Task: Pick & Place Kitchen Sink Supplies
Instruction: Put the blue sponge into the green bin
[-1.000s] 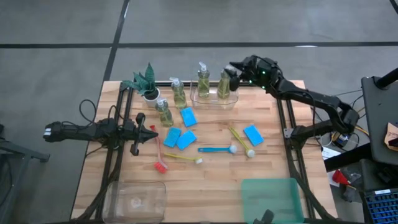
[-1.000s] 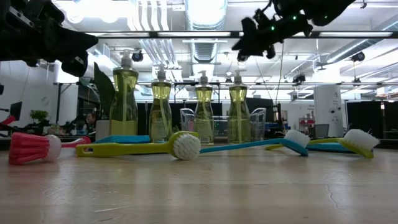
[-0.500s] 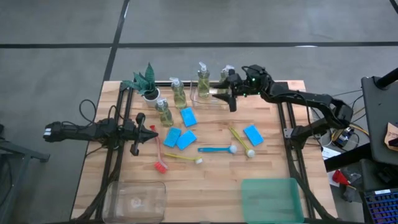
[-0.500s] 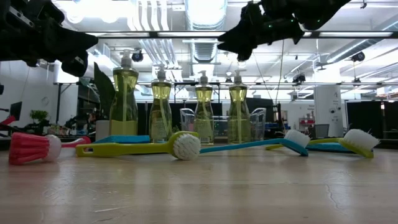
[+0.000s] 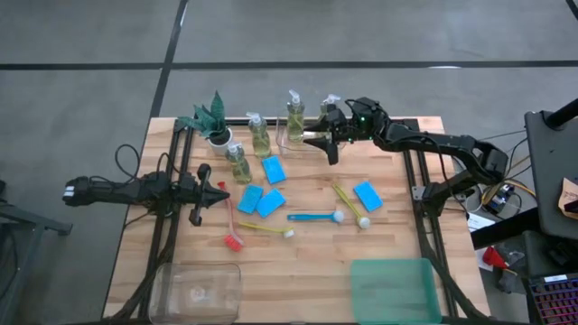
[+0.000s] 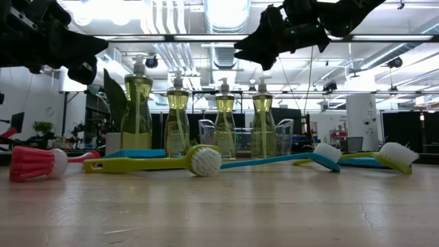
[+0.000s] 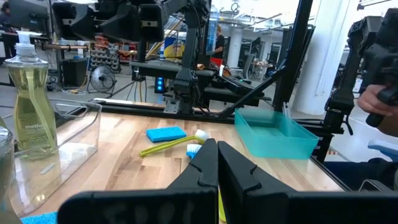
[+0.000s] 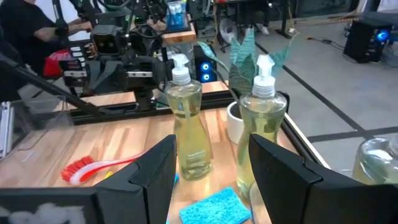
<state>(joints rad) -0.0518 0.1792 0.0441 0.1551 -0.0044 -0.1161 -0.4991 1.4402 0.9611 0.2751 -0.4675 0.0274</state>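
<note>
The right hand (image 5: 323, 144) hangs over the top middle of the bench (image 5: 397, 239) in the high view. Its two fingers are about half open, and it holds nothing. It points toward the soap bottles. Two bottles (image 5: 295, 116) stand in a clear holder (image 5: 312, 144) just under and beside the hand. Two more bottles (image 5: 239, 164) stand a little to the left, near the small plant (image 5: 211, 117).

The left hand (image 5: 217, 192) waits at the left middle of the bench. Its fingers are shut tight, with nothing in them.

Three blue sponges (image 5: 273, 169) lie in the middle and one lies to the right. A red brush (image 5: 231, 227), yellow brushes (image 5: 266, 229) and a blue brush (image 5: 314, 217) lie lower down. A clear bin (image 5: 197, 287) sits at the bottom left and a green bin (image 5: 394, 287) at the bottom right.

What could go wrong? The bottles are tall and thin and stand close together. If the hand comes in a bit off, a finger may bump one and tip it over. It could also knock the clear holder. A smooth round bottle may slip if it is gripped too high, near the pump.
</note>
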